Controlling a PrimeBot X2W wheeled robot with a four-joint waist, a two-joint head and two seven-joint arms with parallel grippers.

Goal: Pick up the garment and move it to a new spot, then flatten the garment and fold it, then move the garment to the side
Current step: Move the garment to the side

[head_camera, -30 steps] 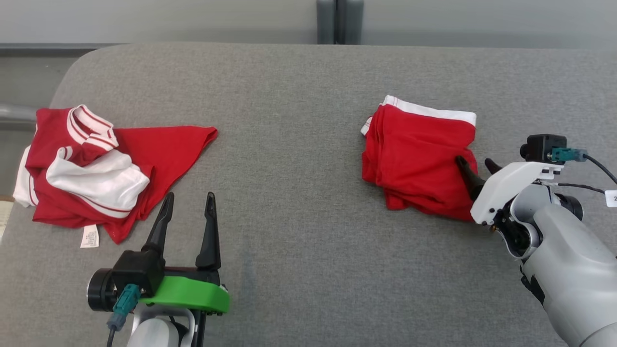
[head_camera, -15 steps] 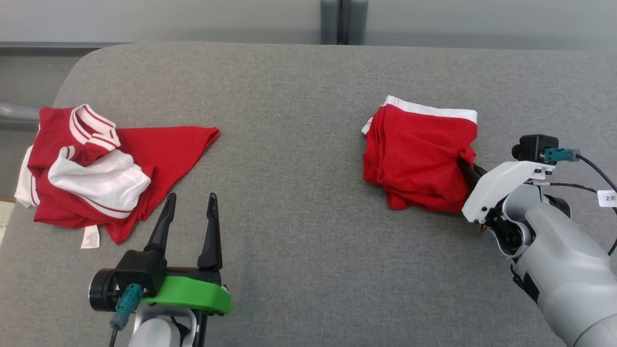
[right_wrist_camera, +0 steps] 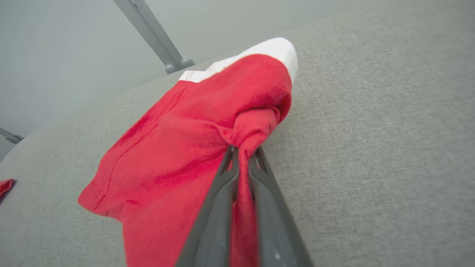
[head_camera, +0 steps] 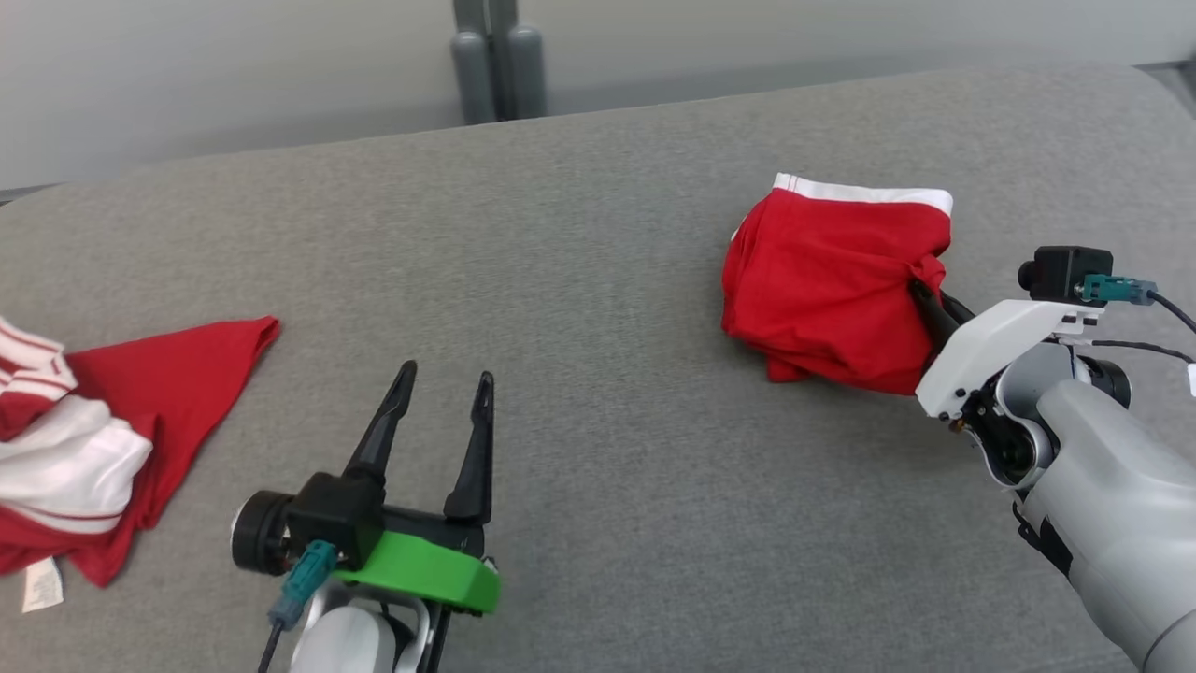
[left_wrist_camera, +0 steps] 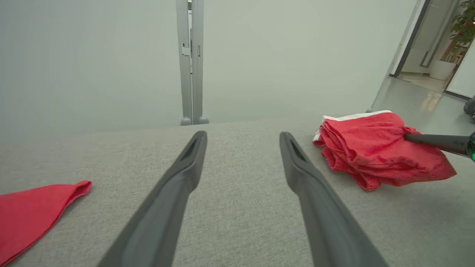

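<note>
On the grey counter (head_camera: pixel 598 187), the right hand (head_camera: pixel 923 292) grips the folded red garment (head_camera: pixel 822 280), the left hand (head_camera: pixel 446 372) stands open, and a clothes heap (head_camera: pixel 84 439) lies far left.

Folded garment (head_camera: pixel 832 299): soft matt red cloth, white band. Table cover (head_camera: pixel 607 280): grey woven fabric, rough, matt. Left gripper (head_camera: pixel 447 379): matt dark plastic. Green mount (head_camera: pixel 420 572): smooth, slightly glossy plastic. Right forearm (head_camera: pixel 1112 486): smooth pale shell.

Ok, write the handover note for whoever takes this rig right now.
Left pincer: open, holding nothing, over the gray surface.
Right pincer: shut on the right edge of the red garment.
Red garment: looks folded, on the right; pinched edge raised.
Red-and-white clothes: far left, away from both pincers.
Left to do: likely move the red garment aside, then release.
</note>
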